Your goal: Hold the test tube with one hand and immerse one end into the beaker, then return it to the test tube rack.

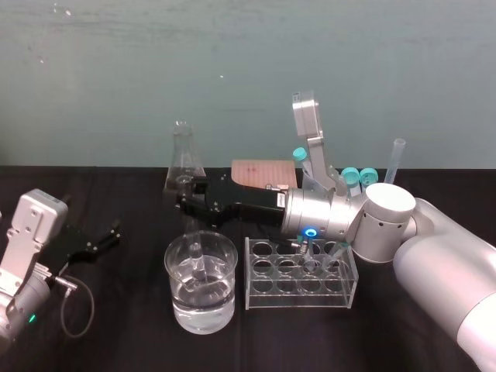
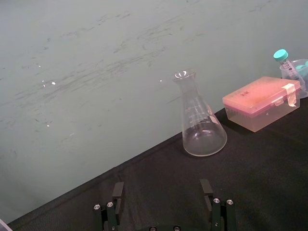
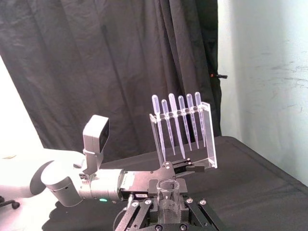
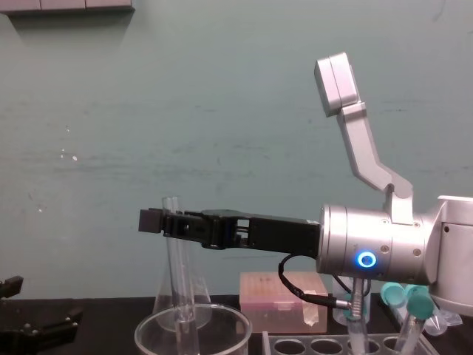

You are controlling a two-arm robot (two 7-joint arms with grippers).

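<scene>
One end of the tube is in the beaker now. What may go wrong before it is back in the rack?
1. The right gripper holds the test tube near its top, its lower end inside the beaker; moving sideways before lifting clear may strike the rim.
2. The test tube rack stands close beside the beaker, with teal-capped tubes leaning in it; the return may bump them.
</scene>
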